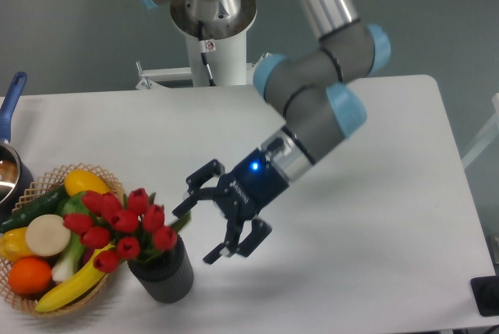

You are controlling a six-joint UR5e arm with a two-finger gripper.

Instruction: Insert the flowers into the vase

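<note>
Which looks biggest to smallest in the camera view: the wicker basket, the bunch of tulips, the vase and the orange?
1. Wicker basket, though the frame edge cuts it off.
2. Flowers.
3. Vase, partly hidden behind the blooms, so its gap to the flowers is unsure.
4. Orange, clearly the smallest.

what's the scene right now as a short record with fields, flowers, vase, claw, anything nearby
flowers: bunch of red tulips with green leaves, stems down in the vase, heads leaning left over the basket's edge
vase: short dark grey ribbed cylinder, upright on the white table
claw: black two-finger claw, open, holding nothing, just right of the flowers and clear of them
nearby: woven wicker basket of colourful fruit and vegetables, left of the vase
task state: flowers appear inserted and released
</note>
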